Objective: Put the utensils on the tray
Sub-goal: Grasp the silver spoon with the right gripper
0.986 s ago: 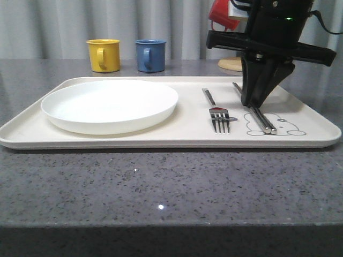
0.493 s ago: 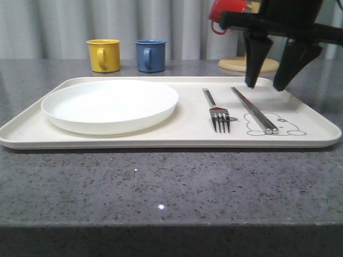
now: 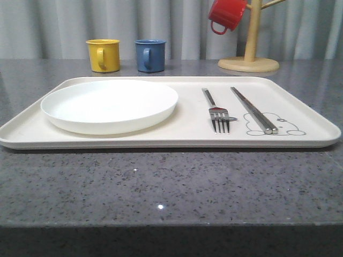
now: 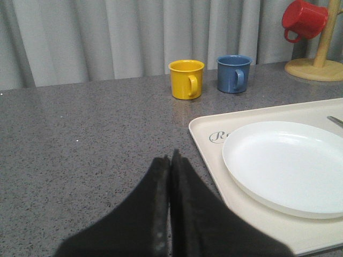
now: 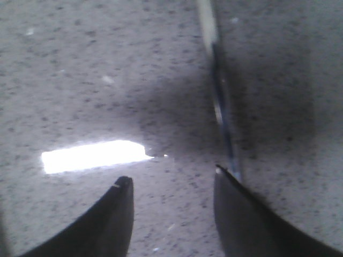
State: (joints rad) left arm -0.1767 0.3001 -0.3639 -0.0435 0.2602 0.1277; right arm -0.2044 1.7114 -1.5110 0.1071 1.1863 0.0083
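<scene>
Right gripper (image 5: 171,184) spread, blurred handle, possibly spoon (image 5: 221,112), by one finger

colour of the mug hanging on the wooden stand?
Red mug; clearest in the front view.

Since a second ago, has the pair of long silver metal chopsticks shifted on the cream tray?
No. The chopsticks lie in the same place beside the fork, tips on the tray's outline drawing.
</scene>
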